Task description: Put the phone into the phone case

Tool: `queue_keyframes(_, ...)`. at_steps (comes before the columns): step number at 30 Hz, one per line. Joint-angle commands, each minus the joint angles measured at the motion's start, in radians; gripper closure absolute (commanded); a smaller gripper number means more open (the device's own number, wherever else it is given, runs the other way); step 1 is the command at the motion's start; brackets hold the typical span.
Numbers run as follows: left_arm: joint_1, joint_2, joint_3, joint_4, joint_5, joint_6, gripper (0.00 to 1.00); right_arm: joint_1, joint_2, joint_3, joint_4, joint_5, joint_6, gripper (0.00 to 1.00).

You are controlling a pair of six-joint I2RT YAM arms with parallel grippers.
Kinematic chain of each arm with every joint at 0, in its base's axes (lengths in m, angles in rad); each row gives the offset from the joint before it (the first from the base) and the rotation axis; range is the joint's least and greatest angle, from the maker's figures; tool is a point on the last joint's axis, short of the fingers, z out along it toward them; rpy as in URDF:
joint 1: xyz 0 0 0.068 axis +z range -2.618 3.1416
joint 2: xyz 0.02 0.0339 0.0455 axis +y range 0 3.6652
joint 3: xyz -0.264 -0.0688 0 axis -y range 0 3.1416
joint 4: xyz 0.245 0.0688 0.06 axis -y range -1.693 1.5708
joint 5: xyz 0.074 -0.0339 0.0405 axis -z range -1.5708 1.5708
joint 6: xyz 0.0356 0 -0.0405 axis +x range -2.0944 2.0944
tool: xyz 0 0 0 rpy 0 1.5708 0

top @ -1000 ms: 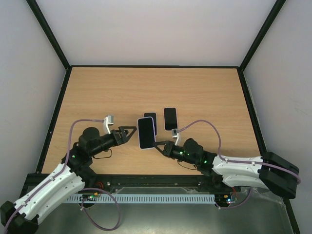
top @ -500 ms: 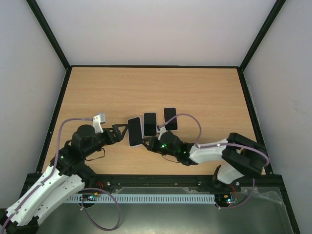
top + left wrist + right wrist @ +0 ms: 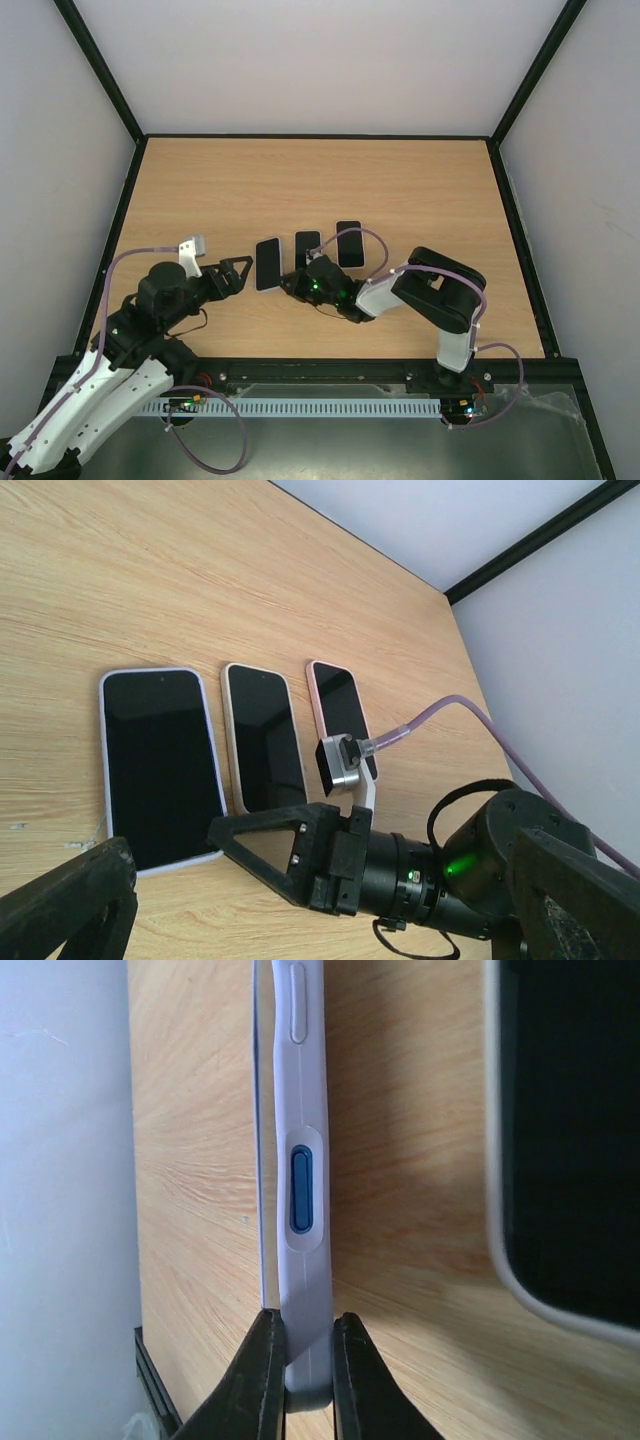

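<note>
At the left, the left gripper [image 3: 238, 275] is held with its jaws spread wide and nothing between them, just beside the phone [image 3: 267, 263]. The phone is held tilted, screen up, its right edge off the table [image 3: 420, 180], as the leftmost of three. It appears to be seated already in the lilac phone case [image 3: 303, 1110], whose rim is seen around the screen. Its near edge is pinched by the right gripper [image 3: 307, 1365], closed narrowly on it. A second handset [image 3: 307, 248] and a third handset [image 3: 348, 243] are laid further right. Only the release, and perhaps a check of the corners, is judged to be left.

Counter [image 3: 420, 190]: matt wood-grain surface. Phone case [image 3: 306, 1250]: smooth pale lilac plastic, satin finish. Phone [image 3: 160, 760]: glossy black screen. Right hand [image 3: 306, 1332]: matt black plastic.
</note>
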Motion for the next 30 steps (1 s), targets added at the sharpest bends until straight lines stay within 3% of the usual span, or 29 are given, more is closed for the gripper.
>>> queue_keyframes(1, 0.004, -0.016, 0.022, -0.027, -0.025, 0.017, 0.01, -0.009, 0.019, 0.073, 0.063, 0.027, 0.001, 0.96)
queue_keyframes(14, 0.004, -0.046, 0.022, -0.026, -0.022, -0.02, 0.01, -0.032, 0.089, 0.157, 0.011, 0.057, 0.02, 0.95)
queue_keyframes(21, 0.004, -0.042, 0.014, -0.035, -0.032, -0.042, 0.0, -0.035, 0.03, 0.145, -0.046, 0.051, -0.004, 0.75)
queue_keyframes(30, 0.004, -0.02, 0.025, -0.028, -0.05, -0.052, 0.01, -0.033, -0.212, 0.007, -0.158, 0.088, -0.083, 0.42)
